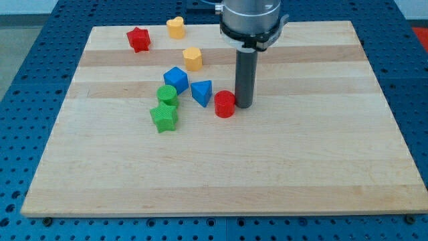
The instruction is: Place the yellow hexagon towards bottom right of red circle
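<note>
nearest the view's bottom lies the green star [164, 117], with a green cylinder [167, 94] touching it just above. to the right of these sits the red circle [225, 104], a short cylinder near the middle of the wooden board [321, 161]. my tip [243, 106] rests on the board just beside the red circle's right side, so close that i cannot tell whether they touch; the dark rod rises straight up from there to the arm's round grey mount at the view's top. there are no jaws here to be open or closed, only the plain rod, and it holds nothing. left of the red circle is a blue triangle [201, 92], and just up and left of that a blue cube [176, 79], close above the green cylinder. the yellow hexagon [192, 58] stands above the blue pair, up and left of the red circle and well apart from my tip. farther toward the view's top are a yellow heart [176, 27] and, to its left, a red star [139, 39]. the board lies on a blue perforated table [27, 80].
</note>
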You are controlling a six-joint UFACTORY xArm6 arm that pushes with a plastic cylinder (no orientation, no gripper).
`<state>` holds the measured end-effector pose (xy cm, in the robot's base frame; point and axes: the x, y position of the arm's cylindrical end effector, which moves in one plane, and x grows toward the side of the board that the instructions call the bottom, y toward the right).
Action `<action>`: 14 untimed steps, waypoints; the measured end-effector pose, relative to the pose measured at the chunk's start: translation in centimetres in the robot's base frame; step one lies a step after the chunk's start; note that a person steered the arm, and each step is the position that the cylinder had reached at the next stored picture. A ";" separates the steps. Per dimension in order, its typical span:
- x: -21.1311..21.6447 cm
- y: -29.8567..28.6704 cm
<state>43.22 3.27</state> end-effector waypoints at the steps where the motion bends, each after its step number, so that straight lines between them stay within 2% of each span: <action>1: 1.7 -0.5; 2: 2.0 0.0; 3: -0.4 3.1; 5: -13.1 4.3; 6: -16.6 2.5; 7: -18.0 -1.8; 8: -18.0 -8.9; 9: -17.1 -12.6; 11: -13.0 -8.9; 12: -12.8 -6.9; 14: -12.9 -8.7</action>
<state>30.30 -5.41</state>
